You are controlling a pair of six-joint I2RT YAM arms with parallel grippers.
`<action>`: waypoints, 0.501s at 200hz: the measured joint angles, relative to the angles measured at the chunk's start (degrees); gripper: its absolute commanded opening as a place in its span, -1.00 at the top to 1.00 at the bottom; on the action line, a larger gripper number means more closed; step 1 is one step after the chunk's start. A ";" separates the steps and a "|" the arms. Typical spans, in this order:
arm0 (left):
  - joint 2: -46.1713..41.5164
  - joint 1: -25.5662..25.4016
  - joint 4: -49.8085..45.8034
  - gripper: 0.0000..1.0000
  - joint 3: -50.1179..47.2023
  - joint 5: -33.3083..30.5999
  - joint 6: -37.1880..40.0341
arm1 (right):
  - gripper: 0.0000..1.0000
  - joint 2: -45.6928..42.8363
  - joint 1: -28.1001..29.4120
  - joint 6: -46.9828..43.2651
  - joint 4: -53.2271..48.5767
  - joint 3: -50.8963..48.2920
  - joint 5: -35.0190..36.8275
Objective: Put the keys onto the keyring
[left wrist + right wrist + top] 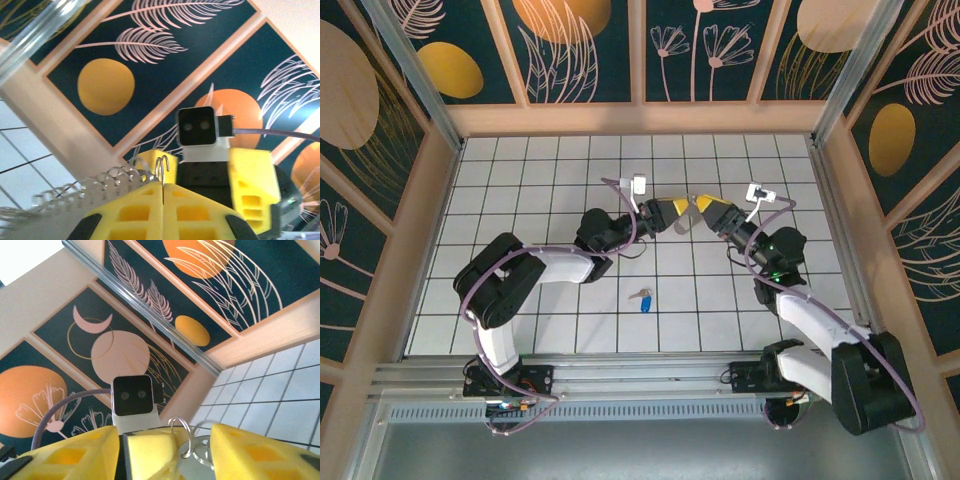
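**Two-arm keyring task, three views.** In the overhead view we see the two arms meet just above the centre of the frame, over the white tiled worktop [520, 200]. The left hand [672, 216] is clamped tight on the keyring [686, 222], which is held between the two hands. In the left wrist view a wire coil rises from the seam between its pressed yellow fingers [135, 215], and the ring's jagged edge trails toward the lower left. The right hand [704, 212] faces it from the right of centre. In its own wrist view its two fingers stand apart, with the ring's loop in the gap; we cannot tell whether they touch the ring. The key [642, 298], blue-headed, lies flat on the worktop below centre, well apart from both hands.
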 measured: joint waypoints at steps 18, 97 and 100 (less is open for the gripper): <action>-1.64 0.87 -0.15 1.00 -2.73 -1.31 1.22 | -0.09 -4.79 -1.03 -1.16 -4.35 -0.59 0.20; -15.04 6.19 -8.98 1.00 -6.80 -3.34 10.69 | -0.10 -11.43 3.02 -6.88 -24.59 -9.05 1.68; -15.65 6.21 -9.57 1.00 -6.80 -3.37 11.21 | -0.09 -11.17 3.67 -7.37 -25.24 -9.16 1.73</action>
